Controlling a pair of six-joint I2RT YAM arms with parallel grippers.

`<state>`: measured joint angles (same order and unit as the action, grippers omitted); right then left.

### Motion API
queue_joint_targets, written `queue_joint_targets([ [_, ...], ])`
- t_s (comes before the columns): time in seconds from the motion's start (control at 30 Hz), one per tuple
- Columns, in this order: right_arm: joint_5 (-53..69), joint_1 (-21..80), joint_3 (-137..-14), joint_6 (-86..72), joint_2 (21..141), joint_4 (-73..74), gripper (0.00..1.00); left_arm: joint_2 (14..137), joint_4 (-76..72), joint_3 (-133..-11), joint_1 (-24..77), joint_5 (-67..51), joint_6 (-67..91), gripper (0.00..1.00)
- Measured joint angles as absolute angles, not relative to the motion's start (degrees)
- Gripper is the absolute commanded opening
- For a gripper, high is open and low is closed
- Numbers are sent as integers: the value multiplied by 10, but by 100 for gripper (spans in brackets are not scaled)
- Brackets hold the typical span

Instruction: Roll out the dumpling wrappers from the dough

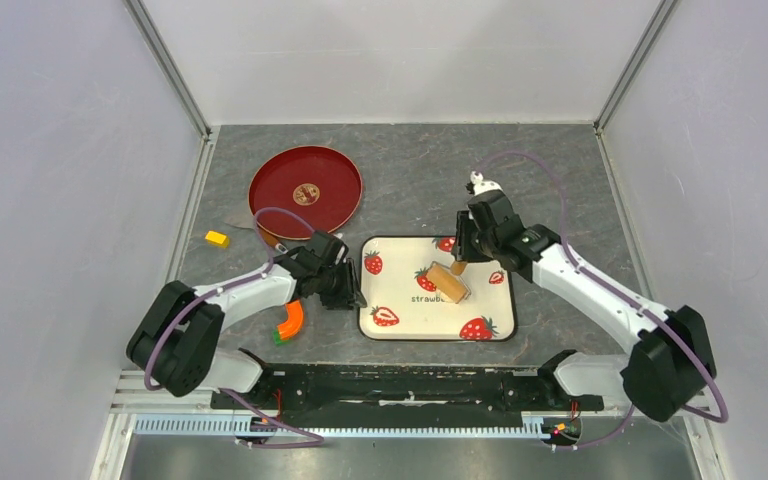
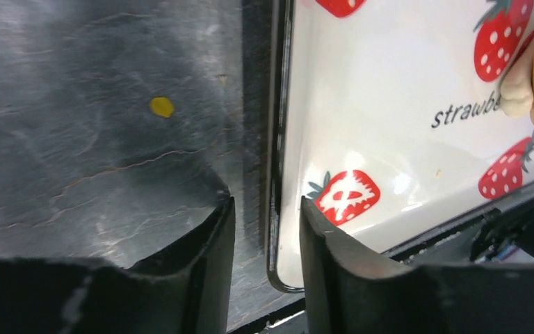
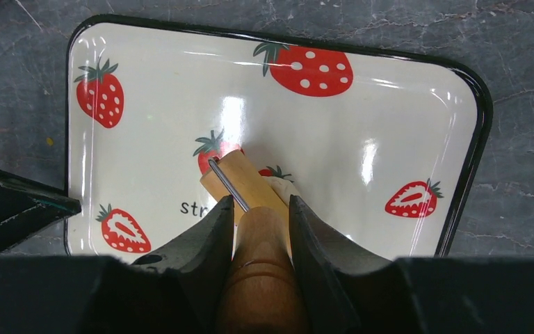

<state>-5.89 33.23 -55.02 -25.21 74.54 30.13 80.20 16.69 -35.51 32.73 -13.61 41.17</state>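
The grey table lies in the middle of the top view. A red plate lies in the upper left and the strawberry tray at centre. The left gripper sits at the tray's left edge, its jaws apart and straddling the rim without touching it. The right gripper is clamped on the handle of a wooden roller, which lies on the tray's middle. The dough, a small pale lump, touches the roller's barrel on the tray. A yellow block lies left of the plate.
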Motion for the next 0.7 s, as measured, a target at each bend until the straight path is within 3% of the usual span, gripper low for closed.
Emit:
queue_joint_targets([
  [0.13, -69, 330, -490, -280, 695, 248, 0, 770, 199, -358, 331, -107, 405, 52],
  [0.27, -84, 328, -443, -310, 655, 204, 0, 722, 217, -377, 356, -91, 406, 50],
  [0.47, -95, 319, -402, -351, 619, 172, 0, 721, 139, -399, 416, -108, 431, 29],
  [0.7, -78, 298, -365, -399, 589, 146, 0, 871, 0, -433, 491, -149, 485, 12],
])
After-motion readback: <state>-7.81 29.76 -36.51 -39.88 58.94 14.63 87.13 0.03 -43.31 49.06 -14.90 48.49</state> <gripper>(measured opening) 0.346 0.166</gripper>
